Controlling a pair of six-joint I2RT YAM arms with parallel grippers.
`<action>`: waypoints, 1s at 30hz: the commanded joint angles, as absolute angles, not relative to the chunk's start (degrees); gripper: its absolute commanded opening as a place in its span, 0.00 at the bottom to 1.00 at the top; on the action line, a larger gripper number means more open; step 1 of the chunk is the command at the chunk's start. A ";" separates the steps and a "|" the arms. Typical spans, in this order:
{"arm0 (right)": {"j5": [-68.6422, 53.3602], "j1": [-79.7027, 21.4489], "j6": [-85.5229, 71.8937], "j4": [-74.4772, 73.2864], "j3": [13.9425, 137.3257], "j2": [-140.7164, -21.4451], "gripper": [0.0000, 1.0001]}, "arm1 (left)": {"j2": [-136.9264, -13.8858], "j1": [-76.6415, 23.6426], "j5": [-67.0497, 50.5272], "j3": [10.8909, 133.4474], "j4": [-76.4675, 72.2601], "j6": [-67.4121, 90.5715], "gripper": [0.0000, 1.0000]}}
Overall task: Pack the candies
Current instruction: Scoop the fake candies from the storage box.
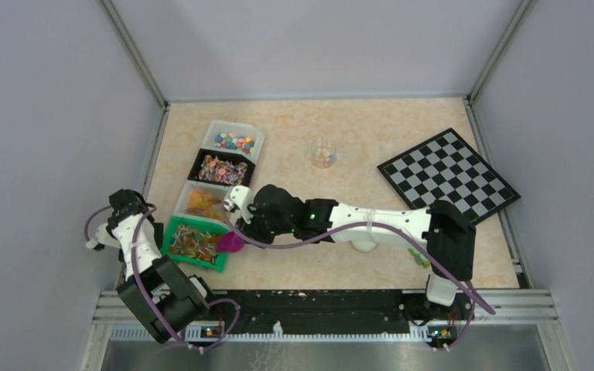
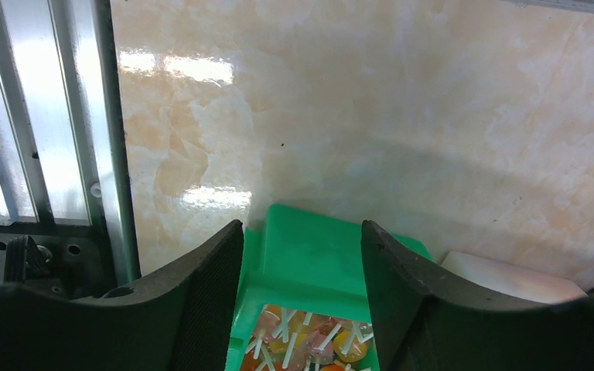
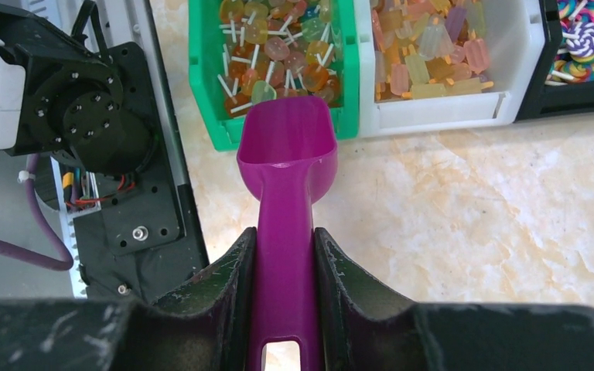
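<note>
right tool (image 3: 285, 239) clamped on handle of magenta scoop (image 3: 286, 143), so holding that. scoop bowl looks empty, its lip right over near wall of green bin (image 3: 199, 85). green bin packed with lollipops (image 3: 274, 50). left tool (image 2: 302, 232) has jaws apart, nothing between, hovers above corner of same bin. candies (image 1: 234, 142), tiny multicoloured bits, sit in clear bin (image 1: 215, 125) at far end of bin row, left side of bench (image 1: 317, 267), well apart from scoop.

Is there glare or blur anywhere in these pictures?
Left wrist view: bright glare patches on the table, with a soft shadow band across it. Right wrist view: sharp on the magenta scoop and candies. Top view: evenly lit, no glare.
</note>
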State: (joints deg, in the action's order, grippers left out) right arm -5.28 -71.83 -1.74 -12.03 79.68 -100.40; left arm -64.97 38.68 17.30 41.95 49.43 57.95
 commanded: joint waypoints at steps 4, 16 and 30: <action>-6.84 -71.90 -2.94 -12.56 85.09 -102.92 0.00 | -64.59 39.31 16.41 41.26 47.25 58.29 0.60; -7.78 -71.92 -2.86 -17.40 91.43 -108.26 0.00 | -64.14 39.31 15.28 40.54 47.26 58.51 0.57; -8.41 -71.89 -2.77 -14.11 97.03 -115.64 0.00 | -61.61 39.29 13.09 38.36 47.20 59.38 0.54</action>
